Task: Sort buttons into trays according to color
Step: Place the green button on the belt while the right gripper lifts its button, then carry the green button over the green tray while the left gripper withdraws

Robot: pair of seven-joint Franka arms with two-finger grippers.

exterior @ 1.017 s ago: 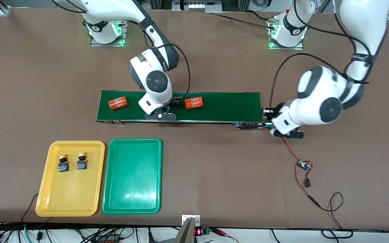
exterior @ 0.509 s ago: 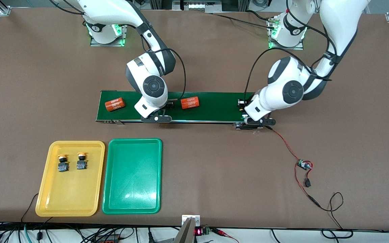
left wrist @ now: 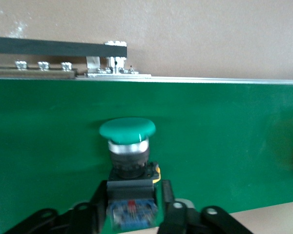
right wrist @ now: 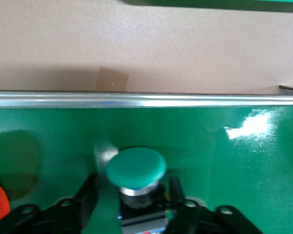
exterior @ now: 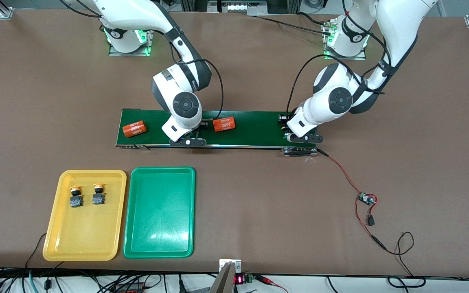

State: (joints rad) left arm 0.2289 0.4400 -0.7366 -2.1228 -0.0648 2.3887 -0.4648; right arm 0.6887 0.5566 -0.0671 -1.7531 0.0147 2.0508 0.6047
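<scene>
A: Brown surface (exterior: pixel 259 211), cables trailing off the edge nearest the front camera. Closest to that camera we log the two trays side by side: the yellow tray (exterior: pixel 61 240) toward the right arm's end, the green tray (exterior: pixel 136 240) just beside it.

B: Contents?

A: Two yellow-capped buttons (exterior: pixel 75 196) (exterior: pixel 98 194) lying in the yellow tray, close together. The green tray holds nothing. So we judge the yellow half done and the green half in hand.

B: Farther up?

A: The conveyor belt (exterior: pixel 259 128), with two orange cylinders (exterior: pixel 134 128) (exterior: pixel 223 124) lying on it. The right gripper (right wrist: pixel 131 210) is low over the belt between them, its fingers (right wrist: pixel 85 195) closing around the body of a green-capped button (right wrist: pixel 136 168). The left gripper (left wrist: pixel 132 207) sits at the belt's end toward the left arm, letting go of a second green-capped button (left wrist: pixel 127 130).

B: Next move?

A: By our reading, the right arm should lift clear of the belt, carry across to the green tray and release there, the left arm backing away empty so the arms don't crowd.
</scene>
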